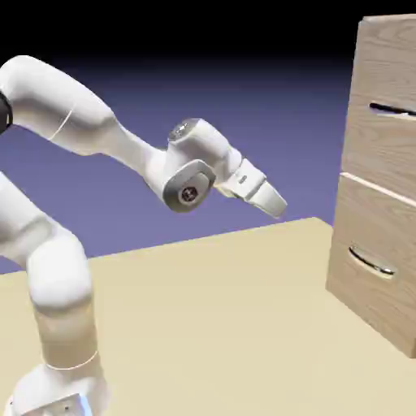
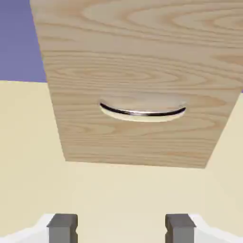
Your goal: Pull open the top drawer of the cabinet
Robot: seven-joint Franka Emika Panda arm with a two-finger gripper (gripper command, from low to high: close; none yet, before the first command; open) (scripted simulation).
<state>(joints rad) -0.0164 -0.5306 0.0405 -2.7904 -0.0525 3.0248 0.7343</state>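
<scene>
Cabinet [image 1: 378, 183] stands beyond the pincer [image 2: 121, 228], its tips apart, lower curved handle [image 2: 142, 113] protruding.

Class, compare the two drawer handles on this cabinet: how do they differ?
They differ in place, not in shape: each handle is a curved, shiny silvery one. The upper handle sits on the top drawer; the lower handle sits on the bottom drawer. Both run crosswise on light wood-grain fronts.

table [image 1: 211, 325]: pale yellow | backdrop [image 1: 284, 122]: blue-violet (black along the top)
</scene>
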